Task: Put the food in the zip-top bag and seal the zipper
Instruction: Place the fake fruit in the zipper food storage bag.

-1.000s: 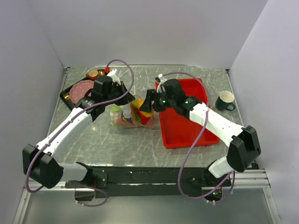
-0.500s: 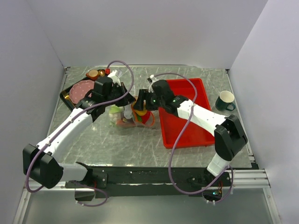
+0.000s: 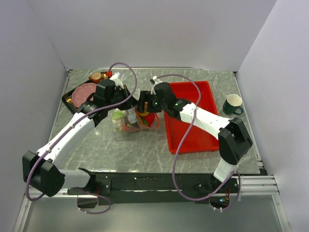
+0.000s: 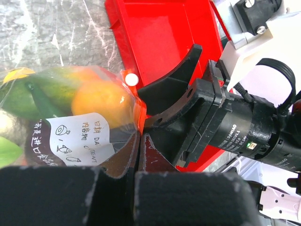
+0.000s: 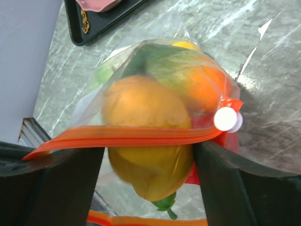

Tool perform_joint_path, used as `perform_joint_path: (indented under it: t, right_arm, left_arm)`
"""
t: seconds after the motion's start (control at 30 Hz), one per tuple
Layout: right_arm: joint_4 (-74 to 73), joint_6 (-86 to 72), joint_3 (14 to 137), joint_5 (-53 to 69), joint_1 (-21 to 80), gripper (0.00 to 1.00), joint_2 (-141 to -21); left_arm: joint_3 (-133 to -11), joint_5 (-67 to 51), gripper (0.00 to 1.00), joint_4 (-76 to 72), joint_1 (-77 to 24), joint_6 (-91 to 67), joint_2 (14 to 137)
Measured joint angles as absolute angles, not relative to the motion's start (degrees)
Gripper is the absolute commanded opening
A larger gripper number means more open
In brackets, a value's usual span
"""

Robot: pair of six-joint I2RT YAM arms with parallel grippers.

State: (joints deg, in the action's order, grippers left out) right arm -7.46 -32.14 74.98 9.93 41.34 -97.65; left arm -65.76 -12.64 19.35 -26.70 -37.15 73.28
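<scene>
Grey desk (image 3: pixel 145 145) is occupied by the bag (image 4: pixel 80 136) of food (image 5: pixel 141 108). Its edge is pinched by the left claw (image 4: pixel 139 146); the right claw (image 5: pixel 148 157) is spread around the yellow food in the bag's mouth, apparently released.

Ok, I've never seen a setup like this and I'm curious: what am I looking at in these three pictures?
This is a robot: a left arm and a right arm bolted to the near edge of a table. One picture looks down from above; the other two come from a camera on each wrist, so each shows its own fingers. On the table are a red tray, a mug and a dark tray at the back left. Between the arms lies a clear zip-top bag holding toy food, with an orange zipper along its mouth. The left tool is pinched shut on the bag's edge. The right tool is open, one finger on either side of the yellow food, near the zipper.
</scene>
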Motion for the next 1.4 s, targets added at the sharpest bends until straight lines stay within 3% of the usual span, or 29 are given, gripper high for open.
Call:
perform_joint_path:
  t: [0.1, 0.4, 0.5, 0.53, 0.6, 0.63, 0.73, 1.1, 1.4]
  right_arm:
    - [-7.40, -31.90, 74.94, 9.10, 41.47, 1.00, -97.65]
    - [-10.35, -28.64, 74.24, 3.68, 41.95, 0.97, -93.58]
    - [-10.87, -27.62, 72.44, 2.09, 42.35, 0.74, -89.56]
    - [-11.22, -27.22, 71.77, 1.63, 42.48, 0.54, -87.94]
    - [-11.66, -26.76, 70.81, 0.97, 42.50, 0.35, -85.12]
    - [-11.77, -26.70, 70.65, 0.82, 42.50, 0.17, -84.16]
    - [-11.42, -27.03, 69.78, 0.67, 42.50, 0.00, -82.83]
    - [-9.67, -29.12, 66.13, 7.40, 42.48, 0.00, -84.82]
    - [-8.60, -29.08, 70.72, 10.02, 42.50, 0.00, -94.06]
  left_arm:
    - [-65.76, -12.10, 0.01, 19.59, -26.72, -37.12, 72.71]
    - [-65.78, -12.14, 0.01, 19.73, -27.14, -37.15, 72.27]
    - [-65.78, -11.86, 0.01, 19.53, -27.16, -37.17, 72.10]
    - [-65.78, -11.75, 0.01, 19.53, -27.14, -37.17, 72.07]
    - [-65.78, -11.68, 0.01, 19.46, -27.14, -37.19, 72.07]
    - [-65.78, -11.68, 0.01, 19.46, -27.14, -37.19, 72.07]
    - [-65.78, -11.68, 0.01, 19.46, -27.14, -37.19, 72.07]
    - [-65.78, -11.68, 0.01, 19.40, -27.14, -37.19, 72.07]
    - [-65.78, -11.68, 0.01, 19.40, -27.11, -37.17, 72.07]
